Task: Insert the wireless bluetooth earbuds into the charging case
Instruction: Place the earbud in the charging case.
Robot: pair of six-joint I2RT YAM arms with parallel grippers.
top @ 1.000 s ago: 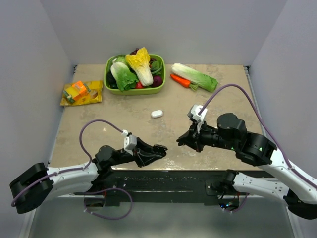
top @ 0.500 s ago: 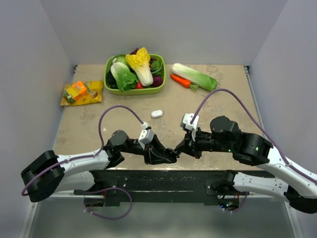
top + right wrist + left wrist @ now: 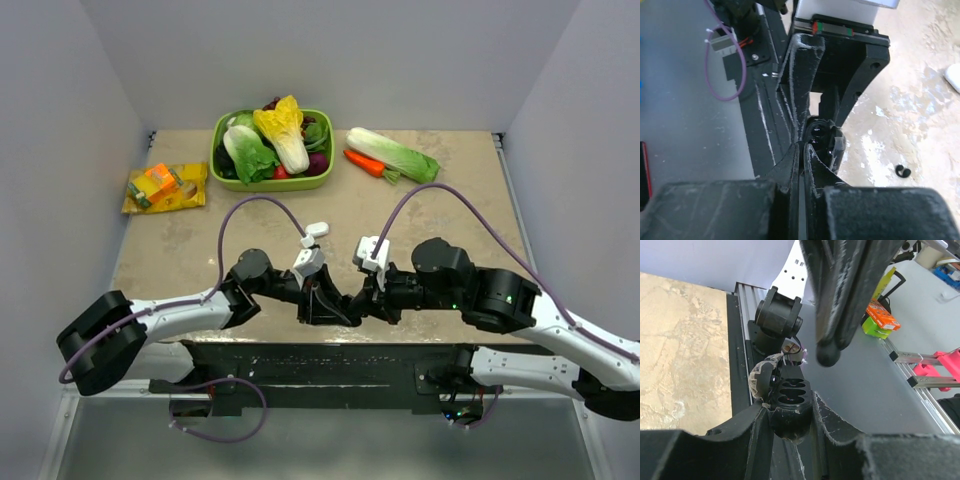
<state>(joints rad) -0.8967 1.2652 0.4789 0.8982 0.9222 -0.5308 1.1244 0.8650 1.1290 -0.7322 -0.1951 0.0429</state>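
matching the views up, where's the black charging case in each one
top external: lower centre, hidden between the left gripper and right gripper
left wrist: charging case bottom centre, open, clamped in the fingers
right wrist: centre, beyond the shut fingertips
shared landmark: the marbled tabletop

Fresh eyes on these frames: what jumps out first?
The two arms stand tip to tip at the near middle of the table: the left gripper is clamped on a black charging case, and the shut right gripper points its tip at the case. Next comes the green bowl heaped with vegetables at the back. What looks like one tiny black earbud lies loose on the table.
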